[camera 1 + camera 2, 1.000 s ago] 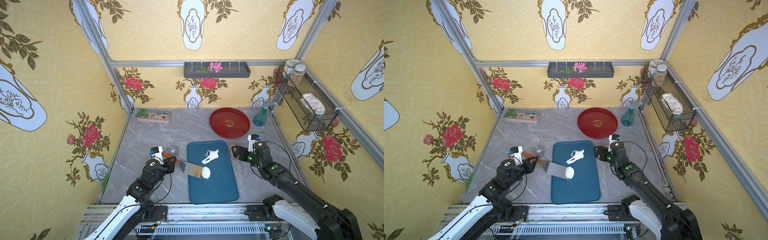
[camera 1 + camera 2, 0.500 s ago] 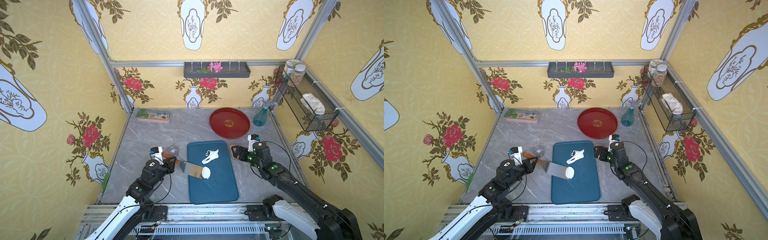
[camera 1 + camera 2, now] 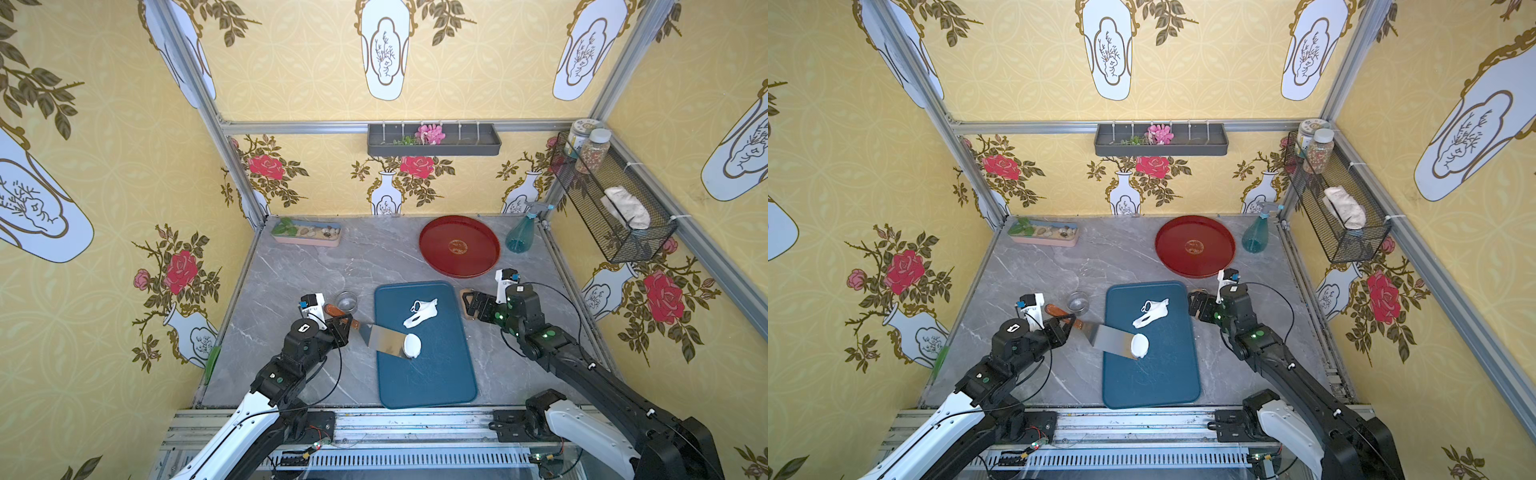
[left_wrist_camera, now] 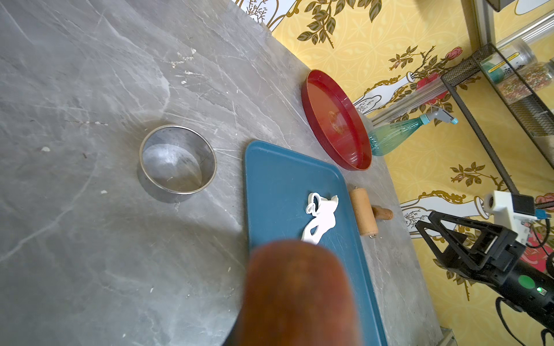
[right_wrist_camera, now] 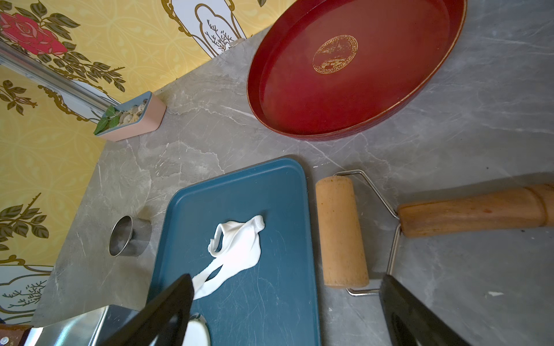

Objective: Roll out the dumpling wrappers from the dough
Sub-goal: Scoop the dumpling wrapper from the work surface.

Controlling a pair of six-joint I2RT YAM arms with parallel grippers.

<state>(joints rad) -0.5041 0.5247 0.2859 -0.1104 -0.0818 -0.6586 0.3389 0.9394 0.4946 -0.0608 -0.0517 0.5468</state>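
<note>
STEP: left pincer clamped on scraper handle, blade over blue tray | ITEM: dumpling wrapper at blade tip, mid-tray; lifted or not, cannot tell | ADVICE: keep blade flat, move slowly, avoid folding | RIGHT: right pincer apart, beside tray above roller | OBSTRUCTIONS: dough scrap on tray's far half; steel ring beside tray.

Black jointed arms with white lower links, green status lights, looping black cables.

Grey marble tabletop with blue tray, red round tray, steel ring, wooden roller, spray bottle, pink planter
</note>
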